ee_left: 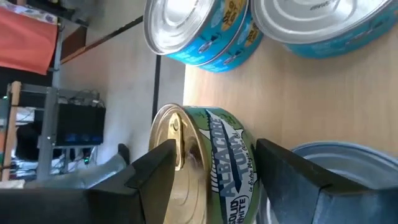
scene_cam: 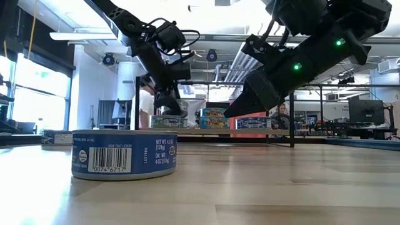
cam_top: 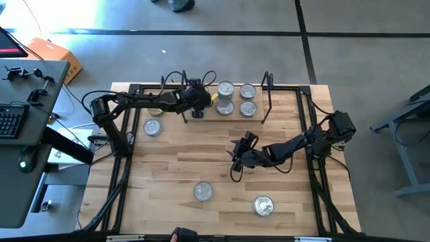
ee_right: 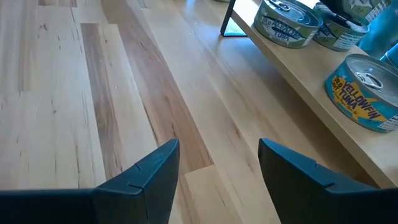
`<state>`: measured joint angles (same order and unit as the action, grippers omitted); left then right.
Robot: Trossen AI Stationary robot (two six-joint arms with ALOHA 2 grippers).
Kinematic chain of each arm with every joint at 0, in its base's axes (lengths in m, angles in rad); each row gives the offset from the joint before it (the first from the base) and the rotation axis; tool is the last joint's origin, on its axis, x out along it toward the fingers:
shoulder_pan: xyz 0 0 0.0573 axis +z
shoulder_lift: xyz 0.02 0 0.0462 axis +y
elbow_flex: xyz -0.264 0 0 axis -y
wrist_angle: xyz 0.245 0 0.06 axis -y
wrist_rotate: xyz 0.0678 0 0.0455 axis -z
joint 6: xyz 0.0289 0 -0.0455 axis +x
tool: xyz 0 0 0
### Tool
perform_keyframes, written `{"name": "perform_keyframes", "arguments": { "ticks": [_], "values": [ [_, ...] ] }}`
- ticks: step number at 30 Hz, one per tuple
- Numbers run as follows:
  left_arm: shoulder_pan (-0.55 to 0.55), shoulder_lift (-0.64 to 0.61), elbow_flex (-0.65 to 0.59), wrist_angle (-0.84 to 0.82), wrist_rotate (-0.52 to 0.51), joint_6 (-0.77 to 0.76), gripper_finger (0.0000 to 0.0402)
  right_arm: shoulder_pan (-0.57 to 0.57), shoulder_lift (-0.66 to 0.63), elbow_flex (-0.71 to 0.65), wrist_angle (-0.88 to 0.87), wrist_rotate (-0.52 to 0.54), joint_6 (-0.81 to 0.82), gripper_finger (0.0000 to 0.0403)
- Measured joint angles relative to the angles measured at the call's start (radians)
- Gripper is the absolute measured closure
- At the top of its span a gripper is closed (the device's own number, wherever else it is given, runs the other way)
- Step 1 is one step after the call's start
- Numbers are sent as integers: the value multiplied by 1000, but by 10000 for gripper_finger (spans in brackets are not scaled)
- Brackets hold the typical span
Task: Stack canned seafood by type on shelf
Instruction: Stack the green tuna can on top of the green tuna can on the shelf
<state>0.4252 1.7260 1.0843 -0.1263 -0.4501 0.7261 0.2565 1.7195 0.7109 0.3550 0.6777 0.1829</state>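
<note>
From above, the left gripper (cam_top: 197,107) covered the shelf's (cam_top: 259,115) left part, so the tin under it was hidden there. The left wrist view gave more: a gold-lidded tin (ee_left: 205,163) with a green "Albacore Tuna" label lay between the spread fingers (ee_left: 146,171). Whether the pads pressed it could not be made out, so the grip stayed uncertain. A silver lid (ee_left: 348,180) beside it was cut off at the frame edge.

The shelf was a pale plank at the table's far side with a black wire upright (cam_top: 267,94) at its end. On it stood silver-lidded tins (cam_top: 236,99) in a square, the left ones with light blue labels — "Yellowfin Tuna" on the nearest (ee_right: 364,93) in the right wrist view.

Off the shelf, two tins (cam_top: 152,127) lay at the table's (cam_top: 175,161) left, and two more (cam_top: 203,191) (cam_top: 263,206) near the front edge. The dark blue barcoded tin (scene_cam: 124,154) filled the low view's foreground.

The right gripper (cam_top: 236,156) hung over bare wood mid-table — jaws apart, holding nothing.
</note>
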Motion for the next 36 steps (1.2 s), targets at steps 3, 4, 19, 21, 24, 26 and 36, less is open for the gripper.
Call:
{"name": "perform_keyframes", "arguments": {
  "ticks": [3, 4, 19, 21, 24, 26, 36],
  "values": [
    [3, 0, 0, -4, 4, -8, 179, 0, 0, 0, 0, 0, 0, 191],
    [4, 0, 0, -4, 4, -9, 173, 0, 0, 0, 0, 0, 0, 191],
    [29, 0, 0, 20, -64, -19, 101, -1, 0, 0, 0, -5, 0, 191],
    [28, 0, 0, 20, -64, -27, 101, -1, 0, 0, 0, -5, 0, 191],
    [22, -2, 0, 18, -64, -44, 101, -1, 0, 0, 0, -5, 0, 191],
    [9, -6, 1, 18, -75, -55, 101, -1, 0, 0, 0, -5, 0, 191],
    [-217, -108, 100, -138, -178, -278, 112, -9, 0, 0, 1, -13, 1, 191]
  ]
}}
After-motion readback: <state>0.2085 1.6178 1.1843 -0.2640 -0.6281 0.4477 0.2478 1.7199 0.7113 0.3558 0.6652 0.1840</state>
